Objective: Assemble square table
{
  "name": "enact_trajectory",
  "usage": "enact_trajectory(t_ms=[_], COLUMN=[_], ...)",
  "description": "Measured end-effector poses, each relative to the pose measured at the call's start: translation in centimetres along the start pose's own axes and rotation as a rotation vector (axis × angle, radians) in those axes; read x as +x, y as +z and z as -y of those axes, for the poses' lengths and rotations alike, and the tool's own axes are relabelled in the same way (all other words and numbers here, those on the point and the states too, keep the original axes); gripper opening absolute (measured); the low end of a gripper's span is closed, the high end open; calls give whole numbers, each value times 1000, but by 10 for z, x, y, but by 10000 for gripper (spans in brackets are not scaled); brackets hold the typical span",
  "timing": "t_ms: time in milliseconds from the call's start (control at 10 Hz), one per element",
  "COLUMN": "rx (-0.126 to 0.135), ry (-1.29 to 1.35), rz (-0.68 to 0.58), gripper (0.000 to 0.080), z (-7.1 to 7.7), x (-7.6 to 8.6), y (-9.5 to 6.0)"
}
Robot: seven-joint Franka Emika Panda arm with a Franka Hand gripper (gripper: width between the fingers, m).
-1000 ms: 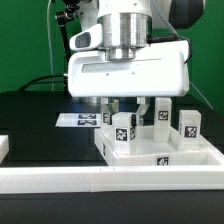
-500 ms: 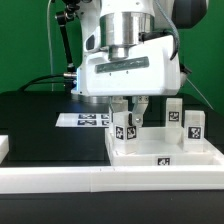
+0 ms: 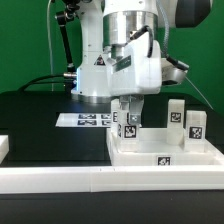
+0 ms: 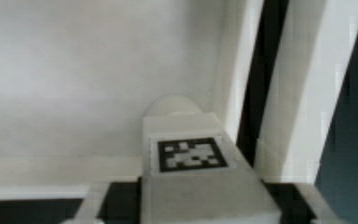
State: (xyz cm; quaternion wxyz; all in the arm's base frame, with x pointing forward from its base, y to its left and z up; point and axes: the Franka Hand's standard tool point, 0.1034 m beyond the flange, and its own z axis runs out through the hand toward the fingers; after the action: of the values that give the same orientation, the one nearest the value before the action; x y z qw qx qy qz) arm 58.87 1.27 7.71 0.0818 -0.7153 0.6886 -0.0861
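**A:** What fills the exterior view?

**B:** A white robot arm comes down from the top centre. Its claw (image 3: 128, 108) pinches a short white plastic block leg with a black-and-white tag (image 3: 127, 126), low in the middle of the frame. The leg stands roughly upright over the white plastic square slab with a raised rim (image 3: 165, 156), which lies on the black worktop (image 3: 40, 130) at lower right.

**A:** Are other legs visible?

**B:** Two more short white tagged legs stand on the slab toward the right edge: one (image 3: 176, 113) farther back, one (image 3: 196, 125) nearer the edge. Whether the held leg touches the slab, I cannot tell.

**A:** Anything else?

**B:** A flat strip of printed tags, the marker board (image 3: 85, 120), lies on the worktop left of centre. A long white rail (image 3: 60, 181) runs across the bottom of the frame.

**A:** And the wrist view?

**B:** The held leg (image 4: 194, 150) rises from the bottom centre, tag facing the camera, with the pale slab surface (image 4: 87, 80) behind it.
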Motion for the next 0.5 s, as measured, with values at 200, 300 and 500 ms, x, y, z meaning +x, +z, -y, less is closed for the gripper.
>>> enact_trajectory(t_ms=[200, 300, 500], rx=[2, 4, 0], ry=[116, 174, 232], rz=[8, 12, 12], gripper=[300, 300, 300], z=[0, 0, -1], x=[1, 2, 4], y=[0, 0, 0])
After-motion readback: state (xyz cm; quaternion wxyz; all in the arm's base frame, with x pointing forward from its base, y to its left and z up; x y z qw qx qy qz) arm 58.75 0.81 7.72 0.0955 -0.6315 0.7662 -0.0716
